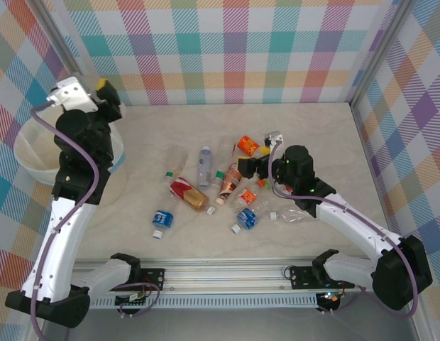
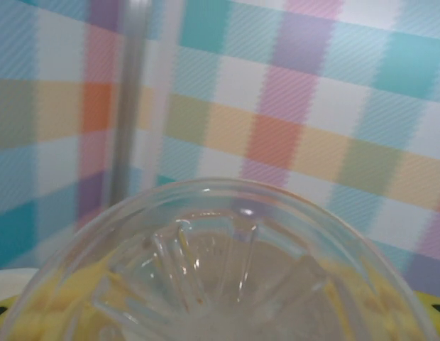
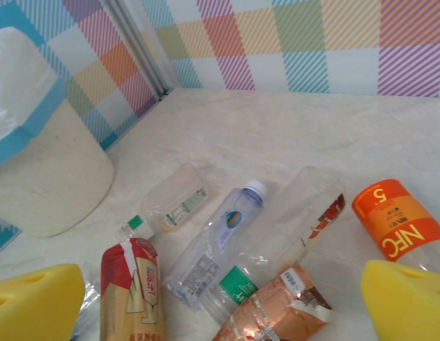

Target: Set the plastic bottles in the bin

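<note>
- Plastic bottles (image 1: 190, 194): about ten lie on the middle of your counter (image 1: 326, 142), none visibly binned.
- Left hand (image 1: 106, 91) seems clamped on a clear bottle (image 2: 220, 277) above the bin (image 1: 28, 153); right hand (image 1: 250, 168) is spread wide.

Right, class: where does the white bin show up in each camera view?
Top external: bin at far left, partly under the left arm.
Right wrist: bin at the left edge, blue band showing.
Left wrist: cannot tell; a clear bottle sits against the lens.
Shared landmark: the checked wall.
</note>
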